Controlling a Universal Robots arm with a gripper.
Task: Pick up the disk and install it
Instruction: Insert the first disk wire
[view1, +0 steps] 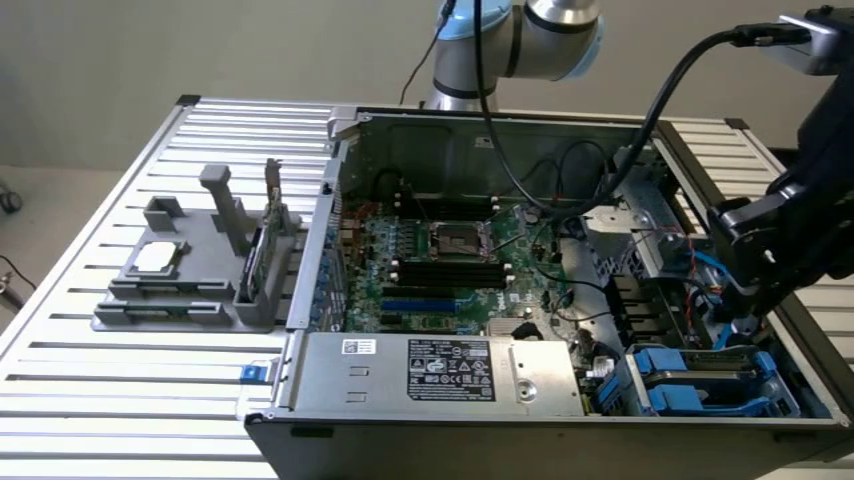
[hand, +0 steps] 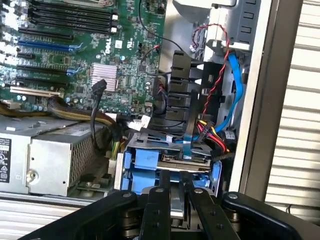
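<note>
The disk (hand: 182, 161), a silver-grey drive with a blue plastic frame along its edges, sits low in the blue drive bay (view1: 701, 385) at the near corner of the open computer case, on the exterior view's right. My gripper (hand: 176, 192) hangs straight over it, and its two dark fingers (hand: 159, 200) stand close together in the air above the disk. In the exterior view the gripper (view1: 741, 318) is just above the bay, and a pale strip of the disk (view1: 731, 338) shows under it. How deep the disk sits in the bay is hidden.
The big silver power supply box (view1: 441, 370) lies beside the bay. Red, black and blue cables (hand: 232, 85) crowd the space just past the disk. The case wall (hand: 260, 100) runs close alongside. A grey fixture (view1: 174, 290) with a small square chip stands on the slatted table.
</note>
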